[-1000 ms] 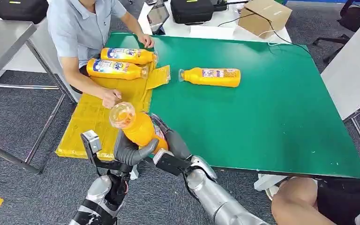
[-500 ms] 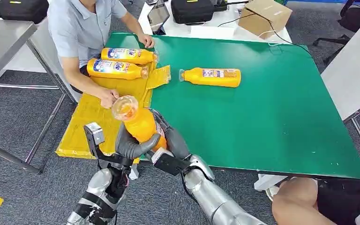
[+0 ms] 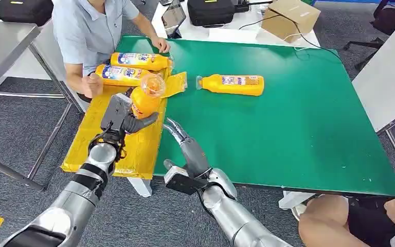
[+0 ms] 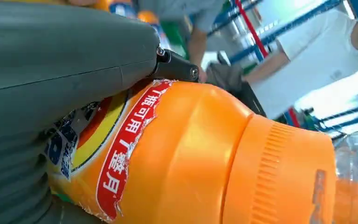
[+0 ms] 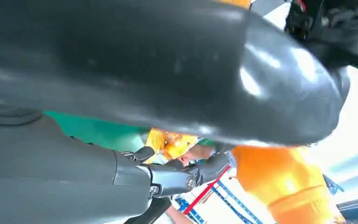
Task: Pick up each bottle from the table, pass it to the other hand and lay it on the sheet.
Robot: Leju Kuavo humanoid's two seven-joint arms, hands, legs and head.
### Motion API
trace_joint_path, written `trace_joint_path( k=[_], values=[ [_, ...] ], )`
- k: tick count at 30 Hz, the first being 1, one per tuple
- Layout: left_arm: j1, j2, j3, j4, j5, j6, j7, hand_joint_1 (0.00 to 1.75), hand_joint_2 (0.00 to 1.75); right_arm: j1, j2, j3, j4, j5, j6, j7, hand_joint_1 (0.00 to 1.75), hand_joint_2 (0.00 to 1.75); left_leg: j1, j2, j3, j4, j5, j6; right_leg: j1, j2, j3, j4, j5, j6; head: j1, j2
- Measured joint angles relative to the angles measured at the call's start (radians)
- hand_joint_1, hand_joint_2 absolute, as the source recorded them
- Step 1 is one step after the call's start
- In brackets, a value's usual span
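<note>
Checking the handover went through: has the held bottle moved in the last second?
Yes. The left hand has carried the bottle away from the right hand, up over the yellow sheet towards the two bottles lying there.

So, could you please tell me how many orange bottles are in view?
4: two on the yellow sheet, one on the green table, one in the left hand.

Bottle handed over and carried out above the sheet

The left hand (image 3: 126,119) now holds the bottle (image 3: 145,95) alone and has swung it up and away over the yellow sheet (image 3: 95,135); the right hand (image 3: 185,149) has let go, fingers apart. The person's hand (image 3: 92,85) pulled back.
</note>
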State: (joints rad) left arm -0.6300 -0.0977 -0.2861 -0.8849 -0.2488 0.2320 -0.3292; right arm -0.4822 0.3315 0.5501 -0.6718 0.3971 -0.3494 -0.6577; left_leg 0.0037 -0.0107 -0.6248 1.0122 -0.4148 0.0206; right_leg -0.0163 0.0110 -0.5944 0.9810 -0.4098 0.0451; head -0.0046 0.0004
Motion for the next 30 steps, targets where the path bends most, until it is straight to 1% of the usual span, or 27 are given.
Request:
trace_joint_path(
  k=[8, 12, 17, 19, 25, 29, 30],
  values=[
    [-0.091, 0.006, 0.001, 0.170, -0.165, -0.038, 0.042, 1.75, 1.75, 0.012, -0.003, 0.000, -0.006, 0.013, 0.000, 0.005, 0.00, 0.00, 0.000, 0.000, 0.000, 0.000, 0.000, 0.000, 0.000, 0.000, 0.000, 0.000, 0.000, 0.000, 0.000, 0.000],
    [-0.118, 0.008, -0.055, 0.237, -0.356, -0.058, 0.080, 1.75, 1.75, 0.021, -0.010, -0.003, -0.021, 0.018, 0.016, 0.005, 0.00, 0.00, 0.000, 0.000, 0.000, 0.000, 0.000, 0.000, 0.000, 0.000, 0.000, 0.000, 0.000, 0.000, 0.000, 0.000],
    [-0.119, 0.007, -0.142, 0.307, -0.525, -0.052, 0.120, 1.75, 1.75, 0.041, -0.016, -0.020, -0.055, 0.027, 0.029, 0.005, 0.00, 0.00, 0.000, 0.000, 0.000, 0.000, 0.000, 0.000, 0.000, 0.000, -0.001, 0.000, 0.000, 0.000, 0.000, 0.000],
    [-0.116, 0.007, -0.165, 0.330, -0.554, -0.049, 0.133, 1.75, 1.75, 0.055, -0.018, -0.028, -0.074, 0.024, 0.032, 0.004, 0.00, 0.00, 0.000, 0.000, -0.001, 0.000, 0.000, 0.000, 0.000, 0.000, -0.001, 0.000, 0.000, 0.000, 0.000, 0.000],
    [-0.102, 0.008, -0.196, 0.389, -0.652, -0.013, 0.196, 1.75, 1.75, 0.108, -0.027, -0.048, -0.150, 0.014, 0.044, 0.009, 0.00, 0.00, 0.000, 0.000, -0.001, 0.000, 0.000, 0.000, 0.000, 0.000, -0.001, 0.000, 0.000, 0.000, 0.000, 0.000],
    [-0.103, 0.009, -0.196, 0.413, -0.664, -0.011, 0.208, 1.75, 1.75, 0.135, -0.033, -0.052, -0.189, 0.015, 0.047, 0.011, 0.00, 0.00, 0.000, 0.000, -0.001, 0.000, 0.000, 0.000, 0.000, 0.000, -0.001, 0.000, 0.000, 0.000, 0.000, 0.000],
    [-0.103, 0.009, -0.197, 0.417, -0.665, -0.014, 0.210, 1.71, 1.75, 0.139, -0.034, -0.053, -0.196, 0.017, 0.047, 0.012, 0.00, 0.00, 0.000, 0.000, -0.001, 0.000, 0.000, 0.000, 0.000, 0.000, -0.001, 0.000, 0.000, 0.000, 0.000, 0.000]
  ],
)
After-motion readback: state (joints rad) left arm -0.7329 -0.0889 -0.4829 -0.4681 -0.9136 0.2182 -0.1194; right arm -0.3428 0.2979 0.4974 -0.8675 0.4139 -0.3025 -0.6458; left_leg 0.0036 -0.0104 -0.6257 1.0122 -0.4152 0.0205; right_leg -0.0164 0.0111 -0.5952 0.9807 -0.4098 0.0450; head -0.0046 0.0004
